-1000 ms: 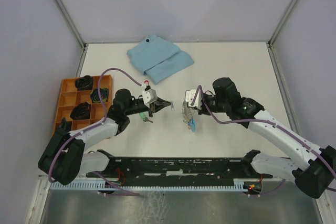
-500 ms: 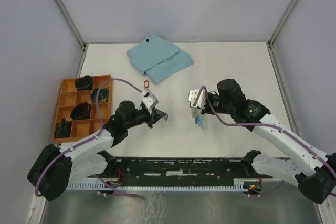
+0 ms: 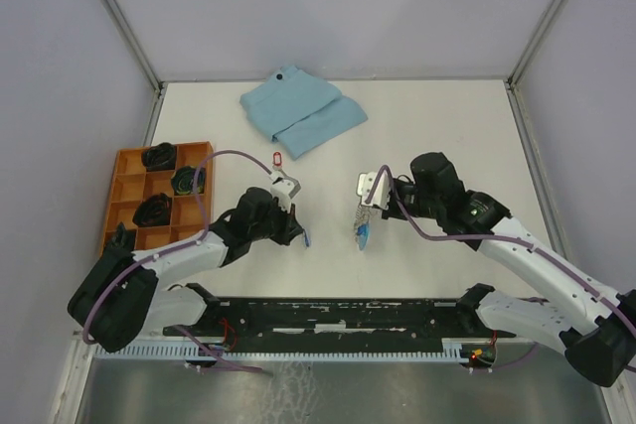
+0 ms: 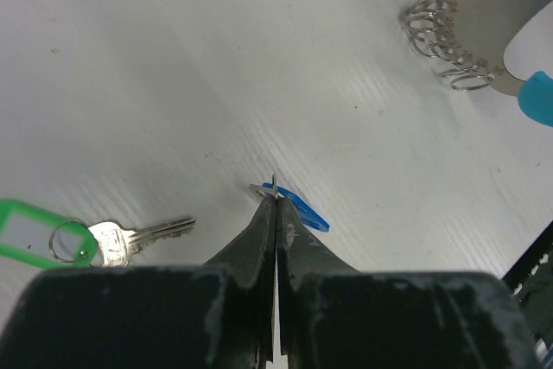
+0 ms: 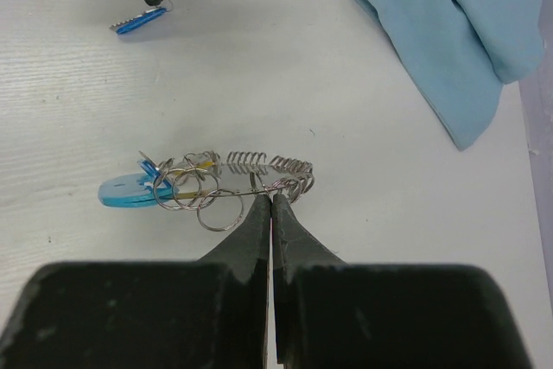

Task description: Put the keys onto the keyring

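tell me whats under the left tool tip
A blue key tag hangs there, and its small ring is pinched in the shut left tool. The key itself is in sight, hanging beside the tag.

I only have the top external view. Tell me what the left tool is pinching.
Observer: The left tool is shut on the ring end of the blue-tagged key.
Operator: Find the green-tagged key; I don't see it.
Observer: The green-tagged key lies flat on the table, near the lower-left corner of the left wrist view, apart from the tool.
Operator: Report the right tool's grip.
Observer: The right tool is shut on one wire ring of the keyring.
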